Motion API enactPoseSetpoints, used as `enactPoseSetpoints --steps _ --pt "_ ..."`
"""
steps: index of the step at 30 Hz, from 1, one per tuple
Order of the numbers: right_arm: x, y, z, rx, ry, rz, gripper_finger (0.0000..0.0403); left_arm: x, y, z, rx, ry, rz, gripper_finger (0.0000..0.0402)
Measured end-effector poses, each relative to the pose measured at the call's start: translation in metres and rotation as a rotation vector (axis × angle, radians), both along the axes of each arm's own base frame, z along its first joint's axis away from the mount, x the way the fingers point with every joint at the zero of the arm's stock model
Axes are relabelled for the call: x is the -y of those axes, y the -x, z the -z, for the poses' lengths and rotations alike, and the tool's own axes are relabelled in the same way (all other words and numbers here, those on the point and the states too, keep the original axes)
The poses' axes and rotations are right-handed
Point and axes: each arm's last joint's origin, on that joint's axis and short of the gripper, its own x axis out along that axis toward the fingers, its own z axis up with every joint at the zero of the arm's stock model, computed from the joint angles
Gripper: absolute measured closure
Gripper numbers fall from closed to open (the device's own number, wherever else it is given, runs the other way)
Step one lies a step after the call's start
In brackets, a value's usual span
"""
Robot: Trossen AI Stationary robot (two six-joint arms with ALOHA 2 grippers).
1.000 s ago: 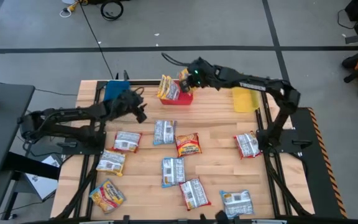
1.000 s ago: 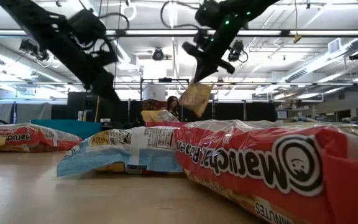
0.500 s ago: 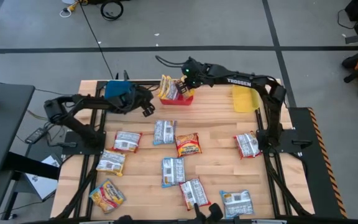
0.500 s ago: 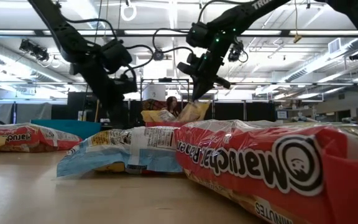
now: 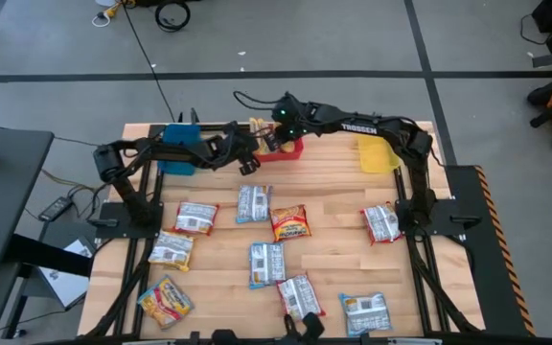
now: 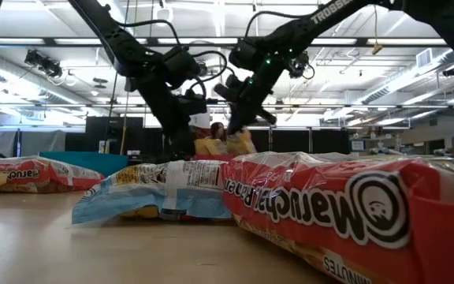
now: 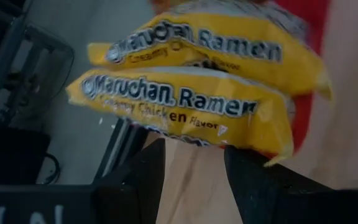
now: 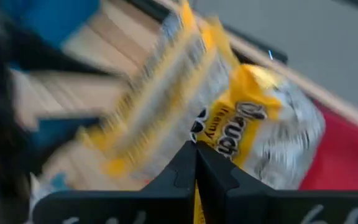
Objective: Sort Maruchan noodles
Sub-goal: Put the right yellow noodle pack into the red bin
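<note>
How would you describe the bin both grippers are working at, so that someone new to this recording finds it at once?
Start at the wooden table and go to its far edge, where three plastic bins stand in a row. It is the red bin in the middle, between the blue bin and the yellow bin. It alone holds yellow noodle packets, with the left gripper and right gripper at it.

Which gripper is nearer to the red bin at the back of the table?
Right. The right gripper is over the red bin; the left gripper is beside it.
</note>
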Motion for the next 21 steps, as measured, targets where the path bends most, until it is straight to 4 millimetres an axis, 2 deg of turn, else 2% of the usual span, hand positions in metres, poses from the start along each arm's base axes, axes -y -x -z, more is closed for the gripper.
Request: enactPoseSetpoints --steps 5,11,15,18,21 --pt "0.000 -0.002 -0.008 0.036 0.049 -0.029 0.0359 0.007 -0.003 0.001 -0.036 -0.031 0.012 0.0230" --pt "0.012 0.012 -0.003 -0.044 0.030 -0.013 0.0300 0.007 -0.003 0.001 -0.053 -0.047 0.000 0.0230" --pt "0.013 0.026 -0.017 -0.101 0.078 -0.084 0.0268 0.006 0.000 0.001 -0.093 -0.059 -0.008 0.0230" --pt "0.006 0.043 -0.036 -0.218 0.170 -0.138 0.0257 -0.001 0.006 0.002 -0.128 -0.059 -0.037 0.0230" --pt "0.001 0.059 -0.037 -0.450 0.250 -0.162 0.0256 -0.013 0.013 0.002 -0.131 -0.055 -0.069 0.0230"
